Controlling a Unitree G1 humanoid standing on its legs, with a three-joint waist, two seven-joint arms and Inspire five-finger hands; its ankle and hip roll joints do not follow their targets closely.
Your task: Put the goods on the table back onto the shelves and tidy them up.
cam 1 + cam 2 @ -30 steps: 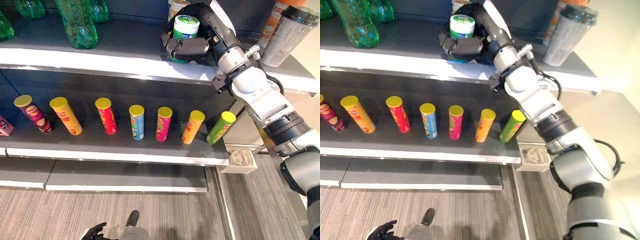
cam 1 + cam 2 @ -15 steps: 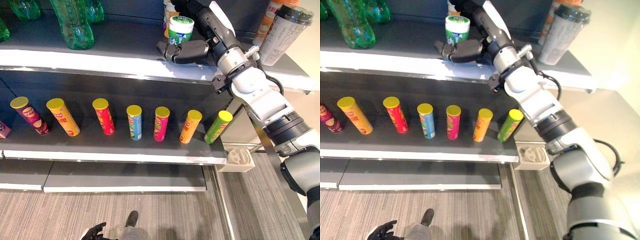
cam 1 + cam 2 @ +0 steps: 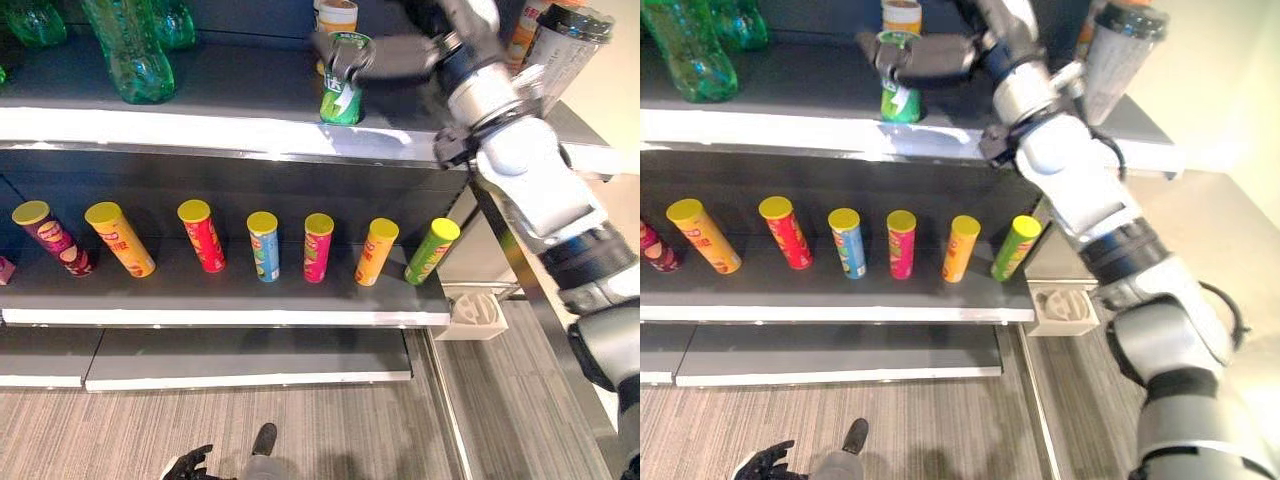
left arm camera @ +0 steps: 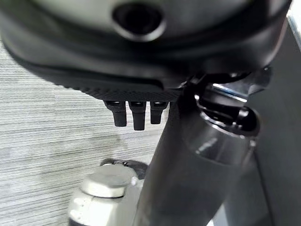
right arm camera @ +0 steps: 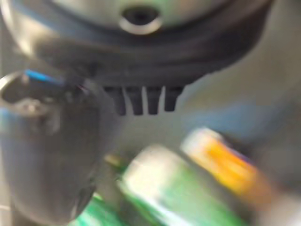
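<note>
Shelving point(image 3: 230, 300) ran across the head views in tiers, its left end cut off by the frame edge. On the top tier, at about 11 o'clock, stood green bottles point(image 3: 125, 50), their upper halves lost above the frame. At 1 o'clock, behind the right arm, a tall cup with a dark lid point(image 3: 565, 55) leaned, its lower part covered by the forearm. Along the middle tier stood a row of yellow-lidded tube cans point(image 3: 263, 245), well apart from one another; the leftmost was partly cropped in the right eye view.

At 12 o'clock on the top tier the green can point(image 3: 341, 98) stood upright near the front edge, with a second orange-and-white container point(image 3: 902, 14) just behind it, its top cut off. The right hand point(image 3: 925, 58) reached in from the right, over the can's lid; its fingers point(image 3: 342, 62) hung curved across the upper part of the can, hiding the lid. Whether they gripped it or merely lay against it I could not tell; the right wrist view was blurred, showing green and orange smears past the fingertips.

At 6 o'clock, low by the floor, the left hand point(image 3: 188, 465) hung with relaxed fingers point(image 4: 133, 113), holding nothing.
</note>
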